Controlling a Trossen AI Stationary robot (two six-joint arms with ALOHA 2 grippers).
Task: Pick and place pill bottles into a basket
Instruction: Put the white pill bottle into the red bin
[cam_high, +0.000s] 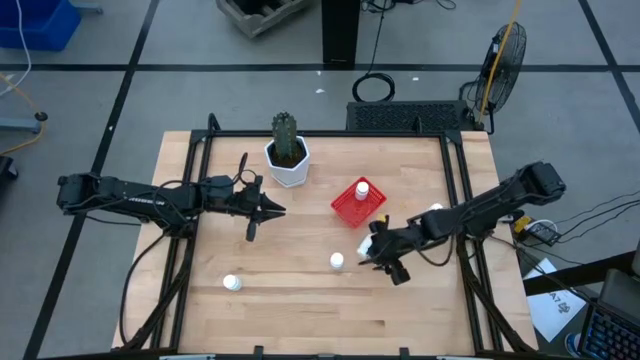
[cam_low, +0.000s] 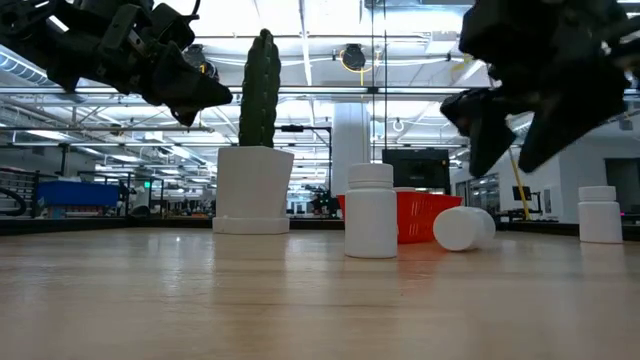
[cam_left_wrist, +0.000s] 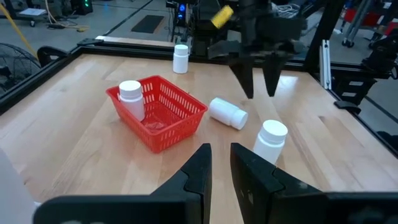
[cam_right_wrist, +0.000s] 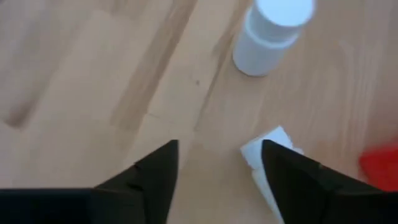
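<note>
A red basket (cam_high: 355, 205) stands mid-table with one pill bottle (cam_left_wrist: 130, 98) upright inside it. Another white bottle lies on its side (cam_left_wrist: 227, 113) on the wood beside the basket. One stands upright (cam_left_wrist: 270, 140) close by. Two others stand apart, one near the front left (cam_high: 231, 283) and one by the right arm (cam_high: 435, 210). My right gripper (cam_left_wrist: 258, 87) hangs open above the table, pointing down, over the lying bottle and holding nothing. My left gripper (cam_high: 272, 211) waits shut in the air left of the basket.
A white faceted pot with a green cactus (cam_high: 287, 160) stands at the far side, left of the basket. Black frame rails (cam_high: 190, 250) run along the table's left and right edges. Bare wood lies along the near edge (cam_high: 330, 320).
</note>
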